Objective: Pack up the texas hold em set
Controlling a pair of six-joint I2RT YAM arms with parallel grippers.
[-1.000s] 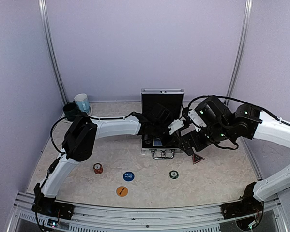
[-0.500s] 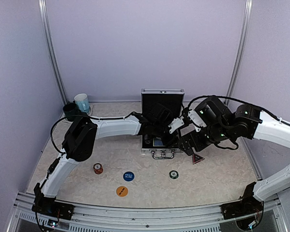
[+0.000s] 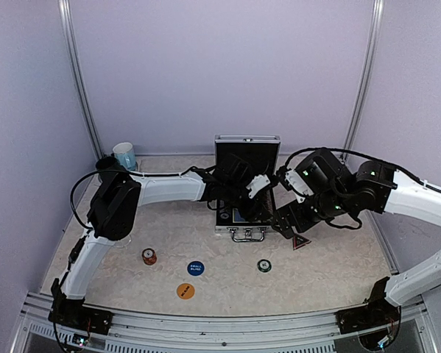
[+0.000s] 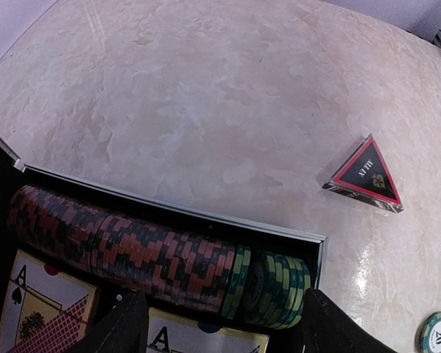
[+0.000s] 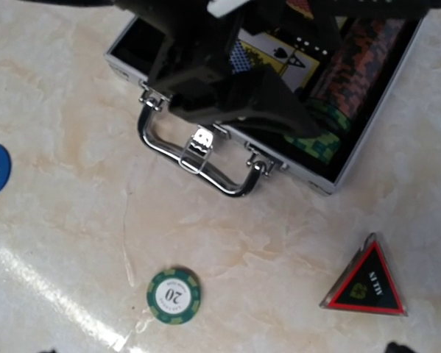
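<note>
Left gripper [image 4: 227, 327] hangs spread and empty over the open case [image 5: 308, 176], where the chip row [image 4: 132, 254] and card decks [image 4: 43, 309] already lie. It seems a piece was just released. Next is a loose one: the green chip [image 5: 174, 296] or the triangular marker [image 5: 366, 283], both near the spread, empty right gripper [image 3: 285, 223]. Since a second ago, the left arm drew slightly back.

**Case mouth crowded, front counter roomy**
Your left tool [image 4: 224, 323] fills the open silver case [image 3: 238, 229]. The upright lid [image 3: 247, 156] walls off the back, and the right tool [image 3: 288, 223] crowds its right edge. In front, the counter [image 3: 227, 283] leaves wide lanes between the red chip stack [image 3: 149, 257], blue button [image 3: 196, 268], green chip [image 3: 264, 265] and triangular marker [image 3: 301, 242].
</note>
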